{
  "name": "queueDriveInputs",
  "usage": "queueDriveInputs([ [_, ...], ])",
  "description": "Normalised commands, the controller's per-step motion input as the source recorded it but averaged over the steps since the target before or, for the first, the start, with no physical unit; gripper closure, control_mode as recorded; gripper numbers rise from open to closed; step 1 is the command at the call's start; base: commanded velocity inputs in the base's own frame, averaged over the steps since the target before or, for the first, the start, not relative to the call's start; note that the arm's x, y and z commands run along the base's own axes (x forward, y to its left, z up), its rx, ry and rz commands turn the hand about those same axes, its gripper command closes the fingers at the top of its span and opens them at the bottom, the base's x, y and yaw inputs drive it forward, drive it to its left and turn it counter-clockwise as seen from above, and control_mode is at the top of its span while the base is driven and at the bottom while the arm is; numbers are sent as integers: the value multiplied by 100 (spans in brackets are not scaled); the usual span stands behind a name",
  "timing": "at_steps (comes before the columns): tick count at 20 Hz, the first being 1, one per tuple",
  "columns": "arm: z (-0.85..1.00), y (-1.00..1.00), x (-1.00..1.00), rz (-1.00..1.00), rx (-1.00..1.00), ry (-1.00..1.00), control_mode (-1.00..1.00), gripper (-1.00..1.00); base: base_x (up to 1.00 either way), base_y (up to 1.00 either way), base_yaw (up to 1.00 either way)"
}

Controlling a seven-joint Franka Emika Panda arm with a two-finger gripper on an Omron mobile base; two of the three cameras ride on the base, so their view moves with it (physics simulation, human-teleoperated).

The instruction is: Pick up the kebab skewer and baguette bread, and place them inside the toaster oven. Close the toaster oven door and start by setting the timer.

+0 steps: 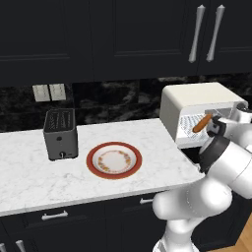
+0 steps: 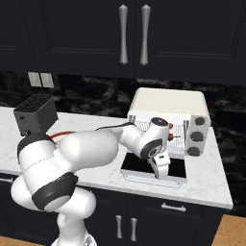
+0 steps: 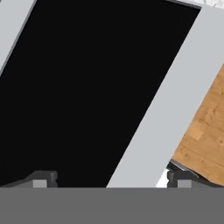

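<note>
Baguette bread (image 1: 202, 123), slim orange-brown, on toaster oven (image 1: 197, 98) rack; pincer (image 3: 109, 179) wide open above lowered glass door (image 3: 87, 87).

One toaster oven (image 1: 197, 101) with one door (image 2: 153, 169) folded down and three side knobs (image 2: 197, 136); one baguette bread (image 1: 202, 123); one slot toaster (image 1: 60, 133); one plate (image 1: 114, 160); two wall outlets (image 1: 49, 92); two long cabinet handles (image 2: 133, 34).

The bench (image 1: 29, 167) was white veined marble, polished. The toaster oven (image 2: 168, 103) had a smooth cream shell; its door (image 2: 139, 166) was glossy dark glass in a pale matt frame. The slot toaster (image 1: 60, 135) looked like dull grey metal. The floor (image 3: 205, 135) was light wood.
</note>
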Motion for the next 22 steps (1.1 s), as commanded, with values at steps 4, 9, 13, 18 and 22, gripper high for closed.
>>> queueDriveInputs([
  [4,-6,0,77,-11,0,0,-100,-100,0,0,0],
  [9,0,0,62,-9,0,0,-100,-100,0,0,0],
  [13,0,0,71,-7,0,0,-100,-100,0,0,0],
  [18,0,0,36,-1,0,0,-100,-100,0,0,0],
  [22,0,0,-22,0,0,-1,-100,-100,0,0,0],
])
